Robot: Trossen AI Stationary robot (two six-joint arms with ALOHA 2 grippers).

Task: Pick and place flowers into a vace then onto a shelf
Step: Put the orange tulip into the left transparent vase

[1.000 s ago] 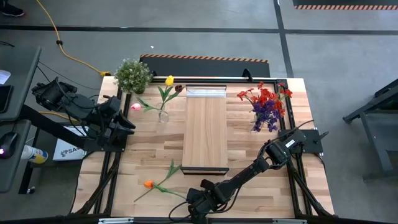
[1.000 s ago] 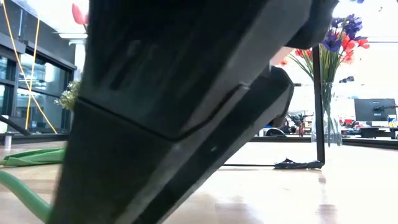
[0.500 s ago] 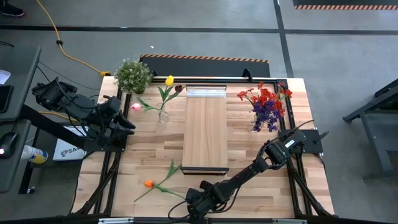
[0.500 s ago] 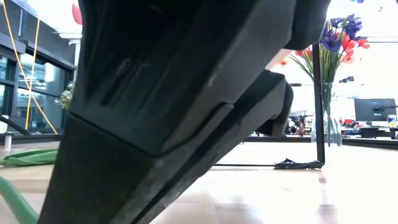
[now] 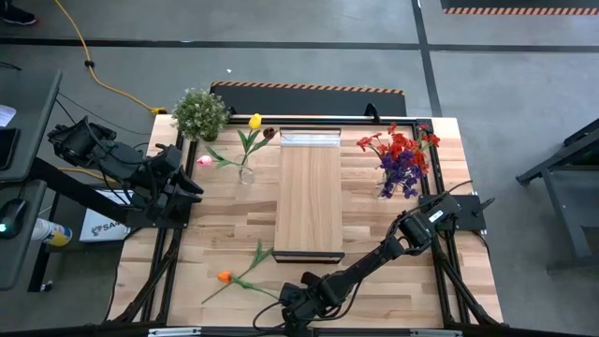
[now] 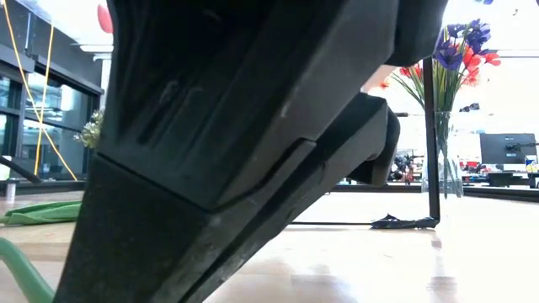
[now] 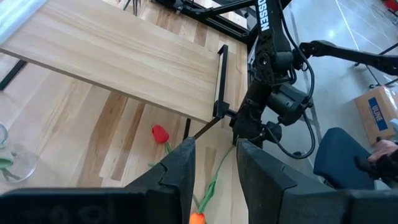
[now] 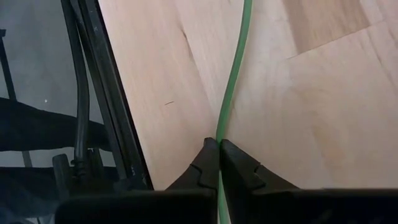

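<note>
My right gripper is down at the table's near edge, shut on the thin green stem of an orange-headed flower lying flat on the table. A red flower lies near it. A glass vase at the far left holds yellow, maroon and pink flowers. The shelf, a long light board, lies mid-table. My left gripper hangs open above the table's left side, nothing between its fingers. My right gripper pinches the green stem between its two fingertips, away from the orange head. The fingers slant down from the table's right side and lie roughly along the stem. The stem lies on the tabletop beyond the fingertips.
A second vase with red and purple flowers stands at the right. A bushy potted plant sits at the far left corner. A dark frame rail runs along the near edge, close beside my right gripper.
My right gripper has shut on the green stem at the near edge; in the low view its near finger has swung in over the stem. The arm itself has kept its place.
</note>
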